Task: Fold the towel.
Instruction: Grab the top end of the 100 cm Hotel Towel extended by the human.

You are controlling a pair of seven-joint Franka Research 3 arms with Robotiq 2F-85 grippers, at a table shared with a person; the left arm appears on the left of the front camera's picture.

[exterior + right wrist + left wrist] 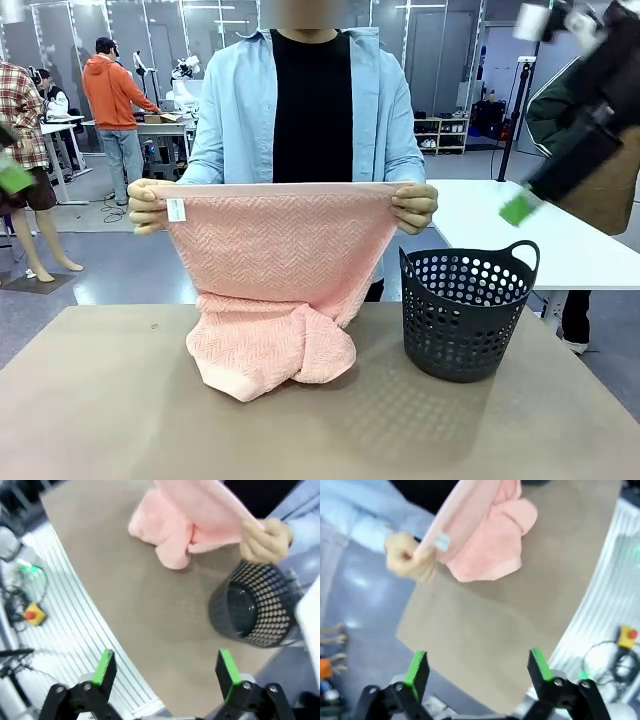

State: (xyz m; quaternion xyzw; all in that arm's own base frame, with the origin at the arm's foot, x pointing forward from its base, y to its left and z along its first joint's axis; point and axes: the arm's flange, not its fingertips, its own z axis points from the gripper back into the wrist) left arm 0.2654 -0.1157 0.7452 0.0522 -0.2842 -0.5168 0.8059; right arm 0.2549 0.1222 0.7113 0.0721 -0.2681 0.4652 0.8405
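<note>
The towel (275, 260) hangs at frame centre from the person's hands (148, 205), lower end heaped on the desk (120, 400) left of the basket (465, 330). Soft, limp and light, it likely handles best by its hem corners. Left pincer (477, 662) and right pincer (166, 662) both gape, empty

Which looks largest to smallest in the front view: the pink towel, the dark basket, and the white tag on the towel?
1. Salmon-pink terry cloth towel, largest even though its lower part is bunched on the table.
2. Dark perforated plastic basket.
3. Small white tag, by far the smallest.
</note>
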